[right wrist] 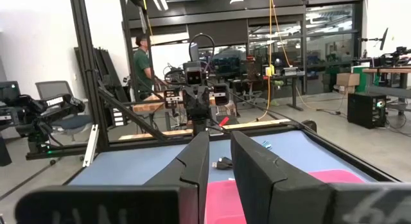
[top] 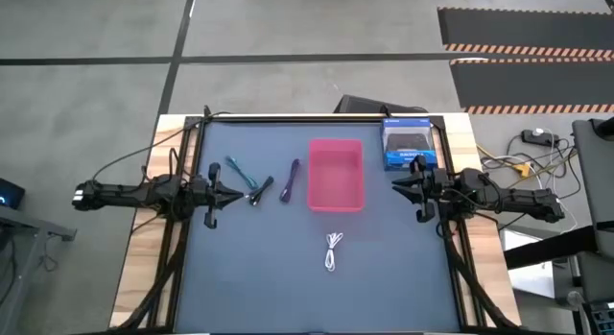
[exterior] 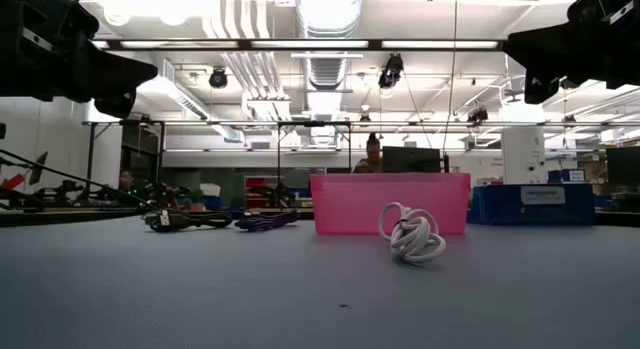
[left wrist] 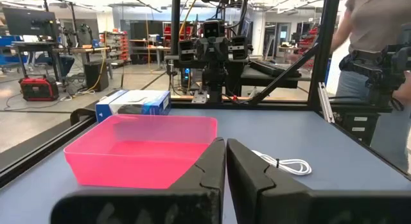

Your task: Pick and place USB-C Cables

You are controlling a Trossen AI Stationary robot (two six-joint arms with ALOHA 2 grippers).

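White cable lies coiled on the desk near of the pink tray; teal, black, purple bundles left of it. Likely light, limp, springy: pinch across the bundle's middle. Left pincer pressed together; right pincer narrowly parted, both empty.

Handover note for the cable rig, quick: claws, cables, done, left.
Left claw: at the table's left edge, shut, empty. Right claw: at the right edge, slightly open, empty.
Cables: all four on the mat, none in the pink tray. Teal cable, black cable and purple cable lie left of the tray, near the left claw. White cable lies alone on the tray's near side.
Done: nothing placed.
Left: all four cables to pick and place, probably into the tray. The blue box by the right arm is not part of the job.
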